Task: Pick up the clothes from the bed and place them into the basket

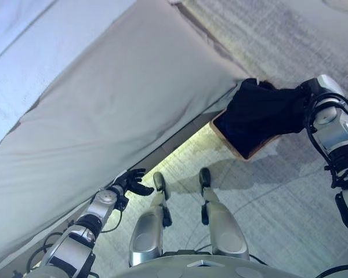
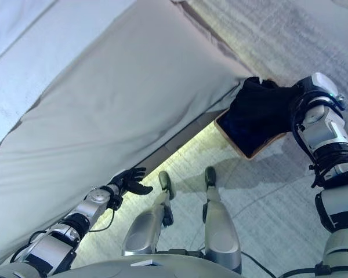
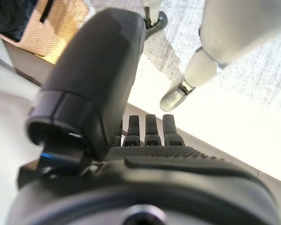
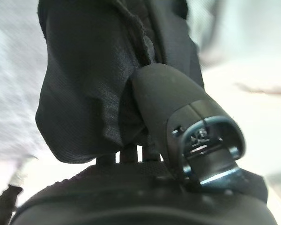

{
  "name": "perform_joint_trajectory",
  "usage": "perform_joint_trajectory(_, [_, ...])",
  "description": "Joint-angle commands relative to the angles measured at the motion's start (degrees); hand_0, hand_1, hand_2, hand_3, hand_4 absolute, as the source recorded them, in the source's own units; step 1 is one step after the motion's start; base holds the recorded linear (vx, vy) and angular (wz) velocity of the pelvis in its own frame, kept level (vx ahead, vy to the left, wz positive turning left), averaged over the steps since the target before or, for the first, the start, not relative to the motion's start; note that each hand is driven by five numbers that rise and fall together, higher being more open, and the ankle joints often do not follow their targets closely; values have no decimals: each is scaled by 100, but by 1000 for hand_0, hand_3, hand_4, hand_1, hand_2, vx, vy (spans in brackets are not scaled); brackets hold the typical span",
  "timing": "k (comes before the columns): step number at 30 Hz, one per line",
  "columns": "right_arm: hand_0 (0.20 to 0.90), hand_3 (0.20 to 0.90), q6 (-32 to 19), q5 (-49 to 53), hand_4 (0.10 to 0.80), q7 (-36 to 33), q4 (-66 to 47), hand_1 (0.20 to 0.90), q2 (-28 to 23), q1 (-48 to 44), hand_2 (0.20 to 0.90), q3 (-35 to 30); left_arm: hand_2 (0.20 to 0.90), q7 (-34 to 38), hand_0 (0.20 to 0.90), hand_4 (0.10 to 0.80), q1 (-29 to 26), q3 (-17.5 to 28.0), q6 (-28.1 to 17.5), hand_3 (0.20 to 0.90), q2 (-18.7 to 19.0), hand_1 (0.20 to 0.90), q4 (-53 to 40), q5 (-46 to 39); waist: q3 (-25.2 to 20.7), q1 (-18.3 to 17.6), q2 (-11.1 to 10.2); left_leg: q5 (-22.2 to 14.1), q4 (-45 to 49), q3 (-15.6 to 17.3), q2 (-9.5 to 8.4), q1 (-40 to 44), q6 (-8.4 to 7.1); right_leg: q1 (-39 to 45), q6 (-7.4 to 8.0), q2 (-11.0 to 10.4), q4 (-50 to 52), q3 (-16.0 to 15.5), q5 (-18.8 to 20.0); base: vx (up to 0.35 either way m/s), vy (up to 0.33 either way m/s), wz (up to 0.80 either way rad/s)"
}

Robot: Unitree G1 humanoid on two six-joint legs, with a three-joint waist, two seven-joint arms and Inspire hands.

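clothes (image 1: 261,113), a dark bundle, hang at 3 o'clock over the basket (image 1: 239,152) beside the bed (image 1: 122,98), your right hand (image 4: 168,122) clenched on them. let go off-centre and they may drape the rim. left hand (image 1: 132,182) idles at 7 o'clock, fingers relaxed.

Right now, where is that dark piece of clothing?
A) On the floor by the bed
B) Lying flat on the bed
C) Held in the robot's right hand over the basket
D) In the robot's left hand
C: the right hand pinches the dark garment, which hangs over the basket beside the bed.
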Motion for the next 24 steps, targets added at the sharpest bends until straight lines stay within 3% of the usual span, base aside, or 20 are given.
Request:
perform_joint_trajectory(1, [300,200,50,-324,100,-485,125,300,-434,-1165,300,290,900,-18,900,800,18,-74,-138,900,370,900,106,-218,-183,47,-78,-549,514,-585,-165,-274,-181,-158,-55,-107,510,-576,-487,-68,-21,-5])
perform_joint_trajectory(5, [312,214,123,-212,114,-542,487,312,-373,-1360,312,403,900,-72,900,800,-14,-71,-108,900,434,900,78,-254,-90,62,74,-524,576,-591,-212,-382,-197,-269,-69,-138,581,-611,-513,-44,-6,-1])
perform_joint_trajectory(6, [900,900,135,-210,800,-602,615,900,-360,-1454,900,417,900,-105,900,800,-2,-59,-124,900,456,900,55,-292,-52,66,156,-509,576,-592,-244,-416,-202,-320,-79,-150,600,-610,-523,-43,13,2])
perform_joint_trajectory(16, [900,900,158,37,800,-1075,678,900,-305,-1513,900,213,900,-152,900,800,73,-88,-140,900,438,900,-237,-459,62,-38,503,-444,549,-532,-356,-553,-232,-665,-96,-223,737,-545,-524,-28,39,0])
perform_joint_trajectory(24, [900,900,151,100,800,-982,702,900,-249,-875,900,-243,900,-220,900,800,189,25,-106,900,378,900,-216,-467,-82,-85,423,-514,468,-431,-319,-326,-254,-591,-95,-242,746,-589,-543,25,51,-4])
